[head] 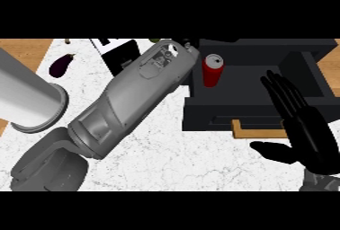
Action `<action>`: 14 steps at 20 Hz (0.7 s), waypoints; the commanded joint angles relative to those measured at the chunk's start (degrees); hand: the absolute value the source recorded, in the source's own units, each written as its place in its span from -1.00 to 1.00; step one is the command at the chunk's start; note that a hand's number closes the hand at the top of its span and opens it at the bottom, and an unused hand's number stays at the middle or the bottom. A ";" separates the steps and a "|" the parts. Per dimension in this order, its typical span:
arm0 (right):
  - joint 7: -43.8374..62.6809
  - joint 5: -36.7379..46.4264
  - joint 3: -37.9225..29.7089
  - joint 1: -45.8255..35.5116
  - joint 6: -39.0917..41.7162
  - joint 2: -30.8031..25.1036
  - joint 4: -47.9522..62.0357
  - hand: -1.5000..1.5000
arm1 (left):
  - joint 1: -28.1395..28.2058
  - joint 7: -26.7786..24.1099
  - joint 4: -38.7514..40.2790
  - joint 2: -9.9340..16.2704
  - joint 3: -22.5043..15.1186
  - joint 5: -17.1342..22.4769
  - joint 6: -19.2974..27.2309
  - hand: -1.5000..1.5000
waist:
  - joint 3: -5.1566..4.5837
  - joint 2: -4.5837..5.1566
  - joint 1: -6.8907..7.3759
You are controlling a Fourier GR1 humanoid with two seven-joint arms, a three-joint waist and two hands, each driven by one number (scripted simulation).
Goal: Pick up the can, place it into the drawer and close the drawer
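A red can [212,71] with a silver top stands upright at the left end of the open black drawer [266,114]. My left forearm [133,99] runs diagonally from the lower left up to the can's left side. Only a dark bit of the left hand [189,45] shows past the wrist, just up and left of the can. Whether it touches the can is hidden. My right hand [302,130] is open at the right, fingers straight and pointing up, over the drawer's right part and holding nothing.
A dark purple eggplant [62,64] lies at the upper left on the white marble counter [186,161]. A large grey cylinder [30,96] stands at the left edge. A black and white object [119,51] sits at the top, behind the forearm. A tan handle strip [256,131] runs along the drawer's front.
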 commanded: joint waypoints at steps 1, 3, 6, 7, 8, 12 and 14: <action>-1.74 6.75 1.31 0.01 -5.34 0.26 7.42 -1.00 | -0.25 3.42 -2.21 1.70 0.53 -1.21 -0.07 -1.00 | 0.02 -0.37 0.64; -1.39 8.41 3.19 -0.13 -9.13 3.75 9.85 -1.00 | 0.40 5.83 -4.44 3.80 0.46 -2.11 -0.56 -1.00 | 0.02 -0.49 0.86; -1.25 10.40 1.85 -6.05 -13.89 6.26 18.76 -1.00 | 4.70 4.93 -8.07 5.40 -0.05 -3.43 -1.05 -1.00 | 0.01 -0.39 1.59; -3.22 7.73 -0.82 -5.12 -14.33 4.98 19.94 -1.00 | 5.41 7.62 -11.08 7.65 -1.08 -4.21 -0.61 -1.00 | 0.02 -0.65 1.89; -3.05 10.19 0.80 -6.63 -16.87 6.92 24.09 -1.00 | 6.26 8.08 -12.69 8.01 -1.34 -4.32 0.03 -1.00 | 0.02 -0.66 2.57; -2.72 12.55 -0.82 -12.35 -19.91 7.78 33.44 -1.00 | 8.17 10.51 -16.53 13.07 -0.72 -5.14 -2.47 -1.00 | 0.02 -0.49 2.75; -6.30 8.71 -5.19 -14.11 -20.03 4.48 36.62 -1.00 | 7.89 13.82 -19.05 12.71 -2.04 -6.85 0.84 -1.00 | 0.05 -0.59 2.39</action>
